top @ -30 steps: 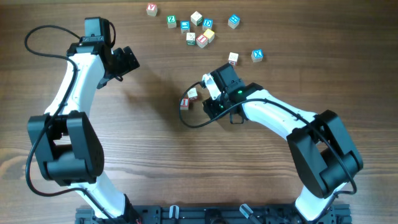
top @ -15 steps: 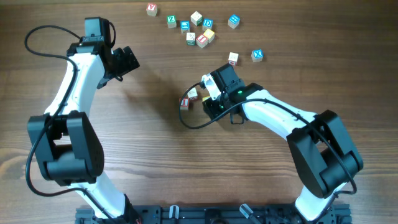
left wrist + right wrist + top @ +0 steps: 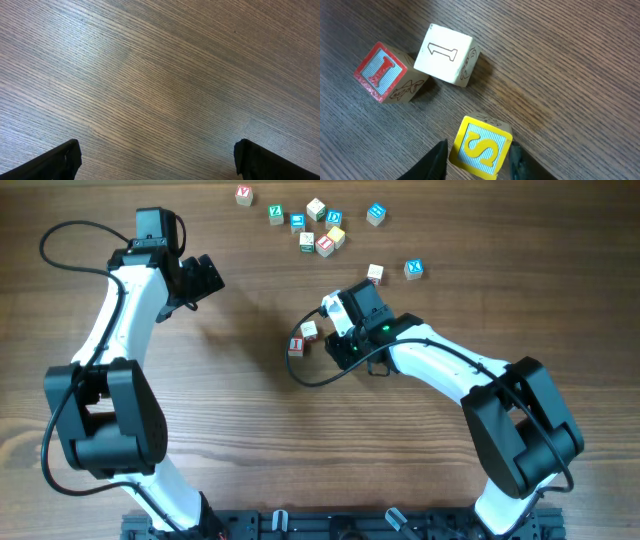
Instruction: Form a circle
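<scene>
Now, right claw (image 3: 476, 161): closing on the small yellow wooden cube with a blue S (image 3: 482, 145); I see a black finger (image 3: 438, 159) on each side of it.
Left claw (image 3: 160, 165): released, jaws spread wide, hanging over the bare brown wood-grain table (image 3: 160, 75), well apart from every cube.
Circle: not closed; I count only a cluster of three wooden letter cubes (image 3: 310, 330) near the table's centre, right at the right claw.
Red-faced wooden cube lettered I (image 3: 385, 72): leftmost of the cluster in my wrist view, turned at an angle to its neighbour.
Pale wooden cube marked 1 (image 3: 447, 52): just beside the red one; they seem to touch at a corner, though I can't be sure from this angle.
Yellow cube's place: apart from those two, nearest the wrist camera.
Loose scatter of coloured letter cubes (image 3: 316, 209): along the far edge, well apart from the cluster.
</scene>
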